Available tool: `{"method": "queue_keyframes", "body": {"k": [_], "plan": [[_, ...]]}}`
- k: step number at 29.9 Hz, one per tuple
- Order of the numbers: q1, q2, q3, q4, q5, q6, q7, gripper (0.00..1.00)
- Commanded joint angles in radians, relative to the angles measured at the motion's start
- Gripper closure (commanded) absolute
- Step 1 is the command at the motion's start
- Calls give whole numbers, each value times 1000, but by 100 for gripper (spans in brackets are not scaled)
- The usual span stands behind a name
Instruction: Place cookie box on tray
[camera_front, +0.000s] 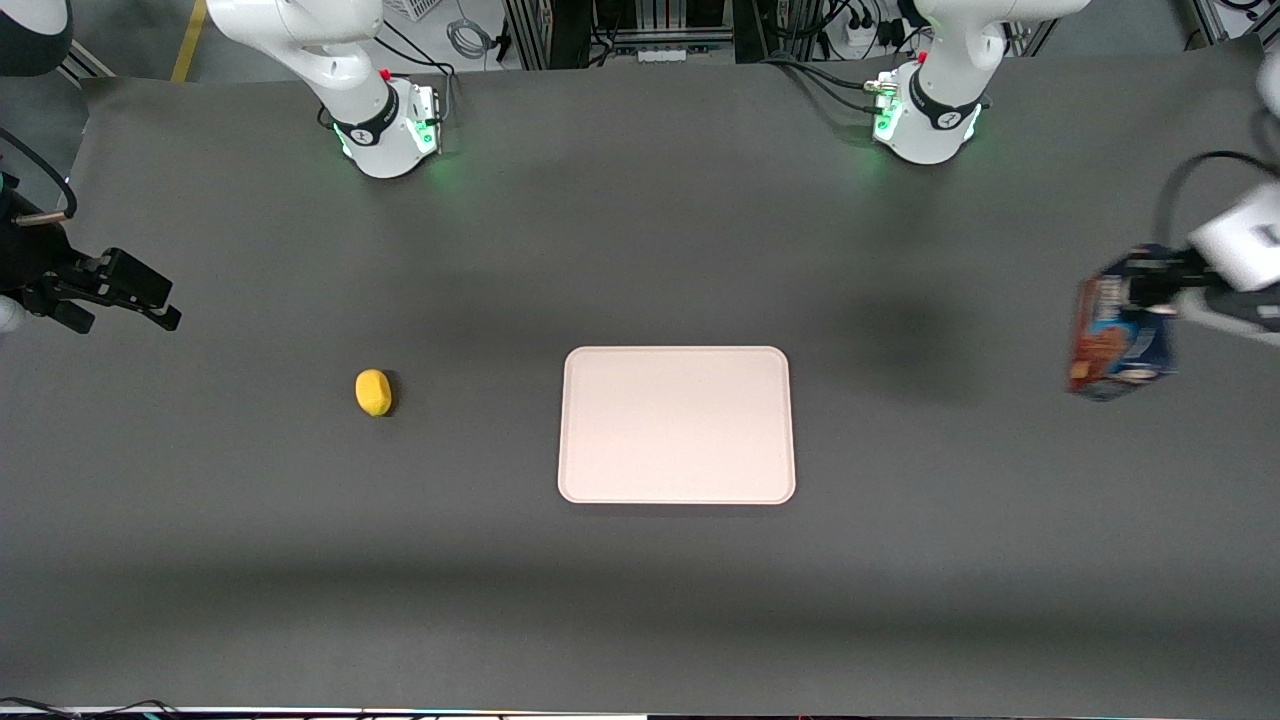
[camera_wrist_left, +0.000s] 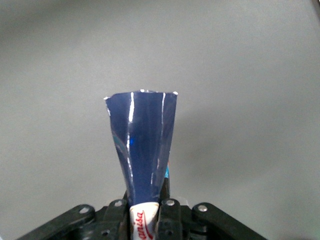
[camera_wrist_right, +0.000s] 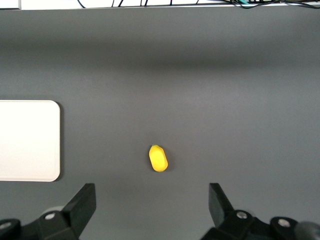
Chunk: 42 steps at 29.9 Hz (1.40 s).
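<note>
The cookie box (camera_front: 1120, 335), a dark navy carton with brown cookie pictures, hangs in the air toward the working arm's end of the table. My gripper (camera_front: 1150, 283) is shut on its upper end. In the left wrist view the cookie box (camera_wrist_left: 143, 145) sticks out from between the black fingers (camera_wrist_left: 170, 212), its narrow blue side facing the camera, and the gripper (camera_wrist_left: 145, 215) pinches it by a white end with red lettering. The pale pink tray (camera_front: 676, 424) lies flat at the table's middle, well apart from the box, with nothing on it.
A small yellow lemon-like lump (camera_front: 373, 391) sits on the grey mat toward the parked arm's end, beside the tray; it shows as the yellow lump (camera_wrist_right: 158, 158) in the right wrist view, with the tray's corner (camera_wrist_right: 30, 140) there too. Two arm bases (camera_front: 925, 120) stand at the table's back edge.
</note>
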Motion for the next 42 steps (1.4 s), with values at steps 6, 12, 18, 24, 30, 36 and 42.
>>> {"method": "queue_keyframes", "body": {"k": [6,12,18,24,30,36,42], "plan": [[6,121,-190,70,9,41,-292,79],[-34,222,-203,66,100,133,-396,79],[-37,334,-203,67,247,230,-499,79],[-46,433,-203,72,330,330,-590,79],[-49,516,-192,76,431,385,-622,79],[-43,582,-171,113,499,385,-614,79],[-37,644,-160,147,558,385,-607,79]]}}
